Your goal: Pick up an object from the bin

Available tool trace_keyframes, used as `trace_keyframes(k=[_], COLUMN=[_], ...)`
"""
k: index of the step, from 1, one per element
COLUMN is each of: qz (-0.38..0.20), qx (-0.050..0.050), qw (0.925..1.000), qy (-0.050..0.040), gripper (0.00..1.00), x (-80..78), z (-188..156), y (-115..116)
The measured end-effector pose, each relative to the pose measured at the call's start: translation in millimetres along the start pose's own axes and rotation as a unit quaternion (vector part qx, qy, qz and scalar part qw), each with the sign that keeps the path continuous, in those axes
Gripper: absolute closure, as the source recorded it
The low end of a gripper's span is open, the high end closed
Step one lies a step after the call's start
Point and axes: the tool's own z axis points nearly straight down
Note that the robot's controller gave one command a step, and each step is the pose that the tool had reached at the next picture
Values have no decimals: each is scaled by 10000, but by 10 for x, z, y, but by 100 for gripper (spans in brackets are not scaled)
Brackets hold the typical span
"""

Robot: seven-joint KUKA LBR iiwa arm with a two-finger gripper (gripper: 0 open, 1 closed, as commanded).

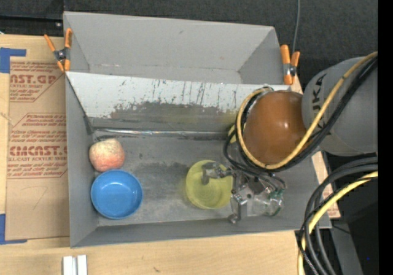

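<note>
A yellow-green cup (202, 191) lies at the front middle of the bin. My gripper (225, 195) is low over the cup's right side and open. One finger (213, 174) sits over the cup's upper part. The other finger (236, 215) is down by the bin floor, just past the cup's lower right edge. Nothing is lifted between them.
A blue bowl (116, 193) stands in the front left corner, with a pink-red apple (107, 154) just behind it. The arm with its orange dome and cables covers the bin's right side. The bin's sloped back wall rises behind.
</note>
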Motion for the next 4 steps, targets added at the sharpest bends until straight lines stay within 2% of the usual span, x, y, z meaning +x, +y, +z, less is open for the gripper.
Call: trace_keyframes(k=[1,2,4], qz=[982,-1608,-1605], qx=[18,-4,-31], qw=[9951,9870,9870], qy=[-99,2,28], gripper=[0,100,100], x=[-461,197,212], z=[273,289,184], y=[-203,-216,-199])
